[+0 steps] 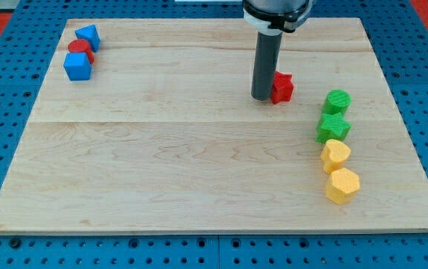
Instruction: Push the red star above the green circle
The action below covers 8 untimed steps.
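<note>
TIP: rod end (262,97) touching red star (281,87) on its view-left side; no fingers fitted, plain rod | TARGET: green circle (337,101) near, view-right of star, slightly lower | RISK: straight rightward push may drive star into circle, or into green star (333,127); off-centre contact may spin star away.

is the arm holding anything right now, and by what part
Nothing is held: I have no gripper. My tip sits right against the view's left side of the red star, placed to push it, not grasp it.
</note>
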### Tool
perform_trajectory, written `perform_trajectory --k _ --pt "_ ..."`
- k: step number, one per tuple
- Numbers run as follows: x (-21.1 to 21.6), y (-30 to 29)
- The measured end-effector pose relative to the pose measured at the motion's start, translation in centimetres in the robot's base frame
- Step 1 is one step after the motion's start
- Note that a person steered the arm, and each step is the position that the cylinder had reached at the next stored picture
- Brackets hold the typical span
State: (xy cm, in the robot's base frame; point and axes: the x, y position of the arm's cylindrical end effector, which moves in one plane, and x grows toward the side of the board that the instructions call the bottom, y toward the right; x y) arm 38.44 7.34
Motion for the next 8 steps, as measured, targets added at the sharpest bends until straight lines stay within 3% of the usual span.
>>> perform_trajectory --k 4,8 --pt "-4.1 5.1" --pt "-4.2 7.1"
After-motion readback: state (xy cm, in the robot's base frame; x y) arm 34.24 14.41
